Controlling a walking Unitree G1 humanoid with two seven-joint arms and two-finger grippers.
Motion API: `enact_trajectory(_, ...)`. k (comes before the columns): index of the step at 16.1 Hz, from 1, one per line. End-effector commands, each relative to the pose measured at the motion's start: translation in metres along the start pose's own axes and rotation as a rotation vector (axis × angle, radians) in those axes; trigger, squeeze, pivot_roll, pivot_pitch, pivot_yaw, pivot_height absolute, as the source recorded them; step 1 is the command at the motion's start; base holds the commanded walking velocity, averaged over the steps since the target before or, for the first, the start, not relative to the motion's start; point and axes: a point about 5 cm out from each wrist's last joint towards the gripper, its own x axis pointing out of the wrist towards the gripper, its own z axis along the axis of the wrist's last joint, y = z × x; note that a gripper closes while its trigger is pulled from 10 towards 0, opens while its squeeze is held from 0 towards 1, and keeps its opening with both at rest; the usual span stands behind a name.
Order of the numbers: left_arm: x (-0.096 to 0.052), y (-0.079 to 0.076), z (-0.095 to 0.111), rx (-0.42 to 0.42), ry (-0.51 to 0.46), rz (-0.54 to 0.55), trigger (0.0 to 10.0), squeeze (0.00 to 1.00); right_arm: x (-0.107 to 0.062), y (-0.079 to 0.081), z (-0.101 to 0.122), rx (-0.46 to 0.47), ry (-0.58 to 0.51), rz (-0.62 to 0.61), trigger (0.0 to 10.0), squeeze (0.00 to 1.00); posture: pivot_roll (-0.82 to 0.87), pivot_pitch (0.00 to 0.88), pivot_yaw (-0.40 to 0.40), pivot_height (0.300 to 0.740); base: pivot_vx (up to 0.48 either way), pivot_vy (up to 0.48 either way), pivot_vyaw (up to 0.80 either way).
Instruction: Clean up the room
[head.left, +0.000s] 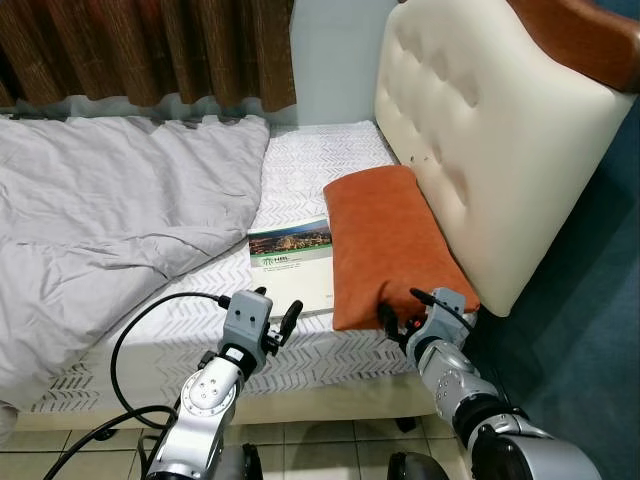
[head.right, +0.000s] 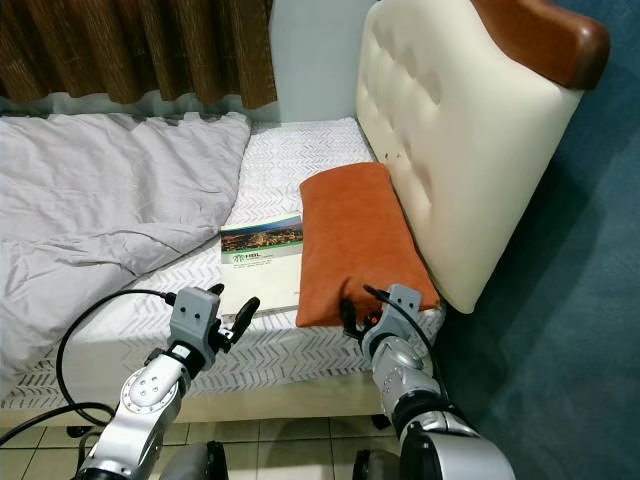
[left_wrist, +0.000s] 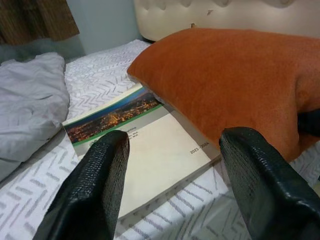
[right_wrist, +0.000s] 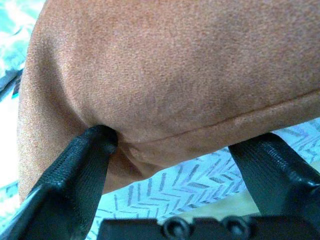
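An orange pillow (head.left: 385, 240) lies on the bed, leaning against the cream headboard (head.left: 490, 130). My right gripper (head.left: 400, 303) is at the pillow's near edge, open, with that edge between its fingers (right_wrist: 82, 160); one finger dents the fabric. A paperback book (head.left: 295, 255) with a city photo on its cover lies flat beside the pillow, its far corner tucked under it. My left gripper (head.left: 278, 305) hovers just before the book's near edge, open and holding nothing; the left wrist view looks over the book (left_wrist: 150, 150) between both fingers.
A crumpled grey duvet (head.left: 100, 210) covers the bed's left half. The white patterned sheet (head.left: 320, 150) is bare near the headboard. Brown curtains (head.left: 150, 50) hang behind. A black cable (head.left: 140, 330) loops by my left arm. Tiled floor (head.left: 300, 440) lies below the bed edge.
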Motion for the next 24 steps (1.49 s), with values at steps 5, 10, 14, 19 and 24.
enact_trajectory(5,0.003,0.006,0.002,0.016,0.005,0.007,10.0,0.0,0.001,-0.005,0.014,-0.241,-0.031,-0.019,10.0,0.0,0.08,0.0,-0.024,0.594,0.0,0.0,0.0)
enact_trajectory(10,0.004,0.009,0.003,0.028,0.003,0.008,10.0,0.0,-0.002,-0.014,0.0,0.045,0.011,-0.097,10.0,1.0,0.08,0.0,-0.029,0.594,0.0,0.0,0.0)
enact_trajectory(14,0.006,0.009,0.003,0.031,-0.005,0.003,10.0,0.0,-0.002,-0.006,-0.012,0.175,0.037,-0.059,10.0,1.0,0.06,0.0,-0.039,0.594,0.0,0.0,0.0)
enact_trajectory(19,0.006,0.004,0.003,0.025,-0.013,-0.005,10.0,0.0,-0.012,-0.019,-0.028,0.129,0.051,-0.024,10.0,1.0,0.04,0.0,-0.055,0.594,0.0,0.0,0.0)
enact_trajectory(24,0.007,-0.001,0.002,0.015,-0.016,-0.012,10.0,0.0,-0.034,-0.041,-0.036,0.126,0.055,-0.039,10.0,1.0,0.01,0.0,-0.063,0.594,0.0,0.0,0.0)
